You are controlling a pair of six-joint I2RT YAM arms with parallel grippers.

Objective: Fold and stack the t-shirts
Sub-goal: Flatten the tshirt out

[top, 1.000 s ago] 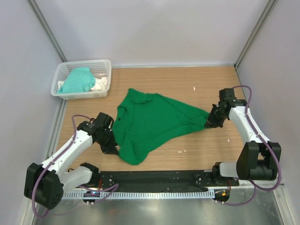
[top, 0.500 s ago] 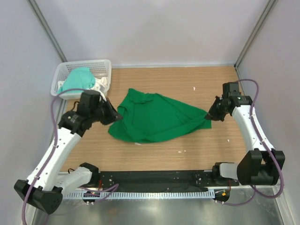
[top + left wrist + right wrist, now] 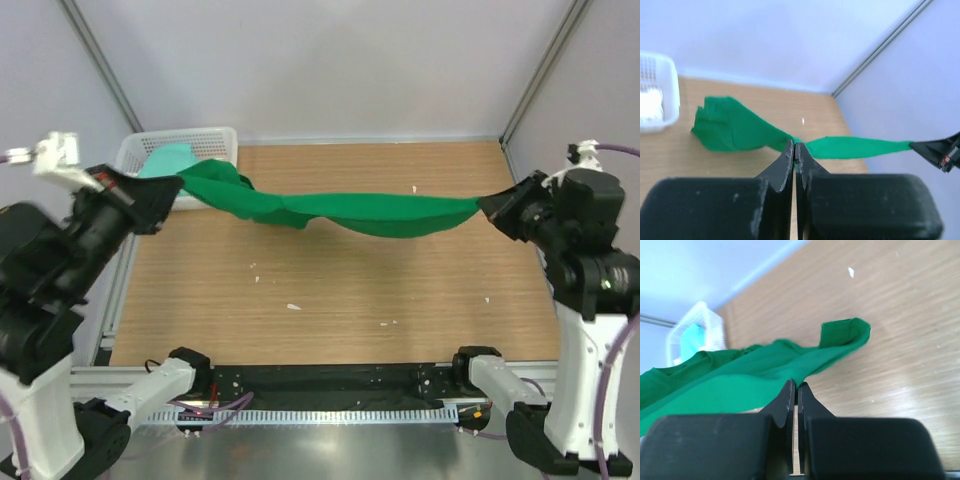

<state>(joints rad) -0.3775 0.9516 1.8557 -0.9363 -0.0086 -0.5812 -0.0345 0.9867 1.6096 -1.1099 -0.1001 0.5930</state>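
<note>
Green t-shirt [image 3: 350, 212] stretches, pinched, between left fingers [image 3: 163, 194] and right fingers [image 3: 500, 206].

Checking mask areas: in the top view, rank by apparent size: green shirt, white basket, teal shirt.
1. green shirt, largest, though lifted nearer the camera.
2. white basket, partly hidden.
3. teal shirt, smallest; only a patch shows.

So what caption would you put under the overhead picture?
Left gripper and right gripper, both shut, hold a deep green fabric t-shirt stretched above the wooden table.
</note>
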